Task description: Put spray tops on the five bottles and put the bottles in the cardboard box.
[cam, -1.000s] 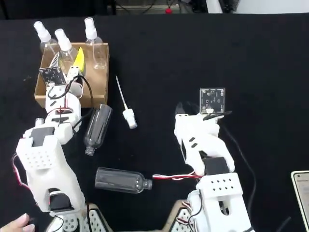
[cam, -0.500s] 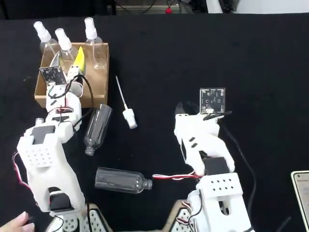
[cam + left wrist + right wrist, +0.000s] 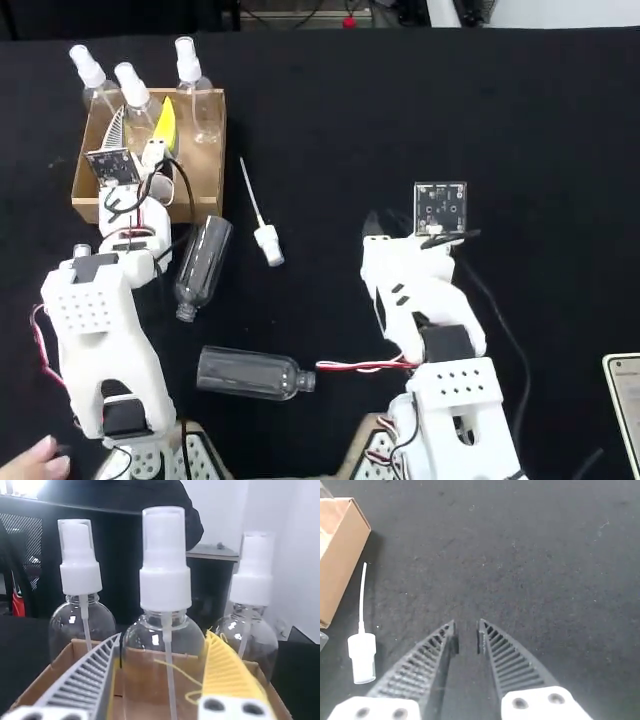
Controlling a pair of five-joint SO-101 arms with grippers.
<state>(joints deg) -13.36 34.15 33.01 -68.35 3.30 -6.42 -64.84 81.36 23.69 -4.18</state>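
Note:
Three clear bottles with white spray tops stand in the cardboard box at the far left. My left gripper hangs over the box, its grey and yellow fingers on either side of the middle bottle, closed on it. Two capless bottles lie on the black table, one just in front of the box and one nearer the arm bases. A loose spray top with its long tube lies between the arms, also visible as the spray top. My right gripper rests low over bare table, open by a narrow gap and holding nothing.
The box's corner lies off to one side of the right gripper. A flat pale device sits at the table's right edge. Red and white cables run between the arm bases. The table's far right half is open cloth.
The left arm has barely moved over the box. The right arm and the loose items have not moved.

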